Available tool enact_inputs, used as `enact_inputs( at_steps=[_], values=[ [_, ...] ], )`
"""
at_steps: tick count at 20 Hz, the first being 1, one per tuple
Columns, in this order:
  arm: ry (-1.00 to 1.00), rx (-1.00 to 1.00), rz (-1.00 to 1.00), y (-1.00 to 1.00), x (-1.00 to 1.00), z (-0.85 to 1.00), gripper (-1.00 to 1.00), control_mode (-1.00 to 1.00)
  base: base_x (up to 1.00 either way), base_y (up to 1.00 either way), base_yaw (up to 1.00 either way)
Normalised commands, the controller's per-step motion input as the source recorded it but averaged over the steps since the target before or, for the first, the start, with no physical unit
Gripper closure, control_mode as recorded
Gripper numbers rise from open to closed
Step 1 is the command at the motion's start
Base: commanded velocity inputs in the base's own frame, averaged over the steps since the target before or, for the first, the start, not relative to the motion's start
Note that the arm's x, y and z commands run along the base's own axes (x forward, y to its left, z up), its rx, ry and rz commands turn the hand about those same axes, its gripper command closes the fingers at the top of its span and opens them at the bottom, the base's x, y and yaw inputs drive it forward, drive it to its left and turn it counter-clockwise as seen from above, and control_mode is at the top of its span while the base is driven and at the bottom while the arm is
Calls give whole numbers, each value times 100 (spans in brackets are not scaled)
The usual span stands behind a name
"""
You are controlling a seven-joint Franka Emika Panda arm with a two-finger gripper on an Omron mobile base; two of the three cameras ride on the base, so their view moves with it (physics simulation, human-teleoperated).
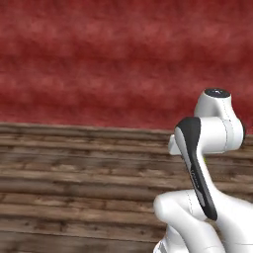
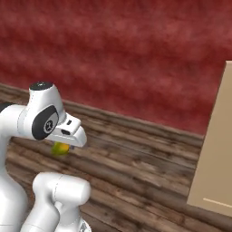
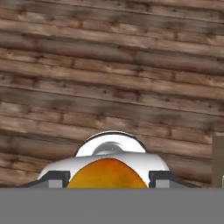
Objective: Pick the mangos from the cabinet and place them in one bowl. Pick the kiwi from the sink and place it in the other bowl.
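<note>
A yellow-orange mango (image 3: 107,174) sits between my two dark fingertips (image 3: 56,178) at the bottom of the hand view. My gripper (image 3: 108,177) is shut on it. In the right base view the same mango (image 2: 60,148) shows as a yellow-green lump just under the white hand, held up above the floor. The hand points down at dark wooden floor planks (image 3: 109,87). A light tan cabinet panel (image 2: 218,149) stands at the right edge of the right base view, well to the right of the hand.
Behind the plank floor (image 1: 74,188) rises a dark red wall (image 1: 99,59). The arm's white links (image 1: 207,148) fill the lower right of the left base view. A tan edge (image 3: 218,159) shows at the right of the hand view.
</note>
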Motion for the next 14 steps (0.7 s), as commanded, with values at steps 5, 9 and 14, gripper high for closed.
enact_inputs(
  at_steps=[5,9,14],
  values=[
    [0,0,0,0,0,0,100,100,10,0,50],
    [0,0,0,0,0,0,100,100,13,0,49],
    [0,0,0,0,0,0,100,100,9,0,49]
  ],
)
